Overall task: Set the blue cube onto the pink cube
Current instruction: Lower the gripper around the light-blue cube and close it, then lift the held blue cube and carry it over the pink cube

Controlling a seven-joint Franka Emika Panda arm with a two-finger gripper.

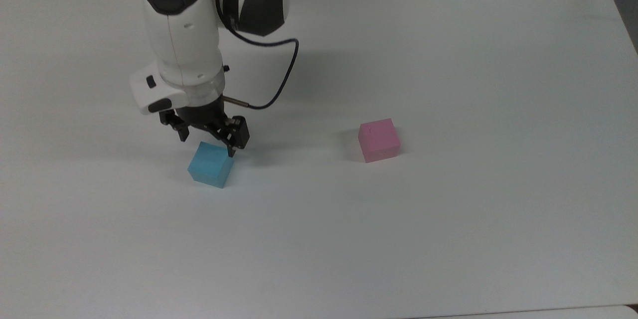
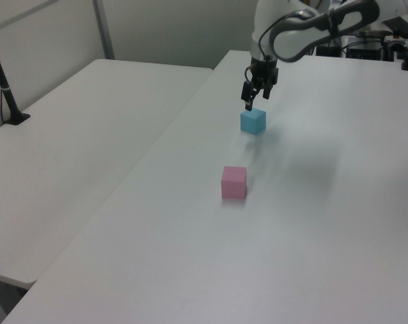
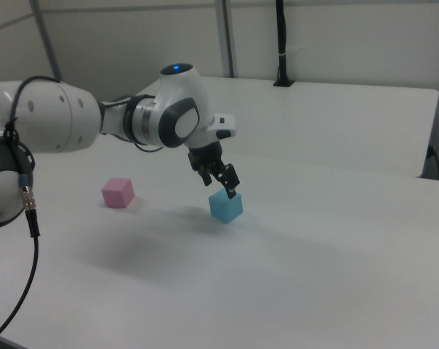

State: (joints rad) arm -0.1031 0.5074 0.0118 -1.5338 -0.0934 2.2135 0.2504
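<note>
The blue cube (image 1: 211,164) (image 2: 253,121) (image 3: 226,206) rests on the white table (image 1: 448,209), left of centre in the top view. The pink cube (image 1: 379,140) (image 2: 234,182) (image 3: 118,193) sits apart from it, to the top view's right. My gripper (image 1: 208,145) (image 2: 252,100) (image 3: 221,185) hangs open just above the blue cube's far edge, its dark fingers spread about a cube's width and holding nothing. In the top view the right fingertip (image 1: 232,152) reaches down to the cube's upper right corner.
A second white table (image 2: 75,155) adjoins at the left view's left, with a black post (image 2: 5,88) clamped on it. The arm's black cable (image 1: 279,84) loops over the table behind the gripper. Desk clutter (image 2: 386,34) stands at the left view's far right.
</note>
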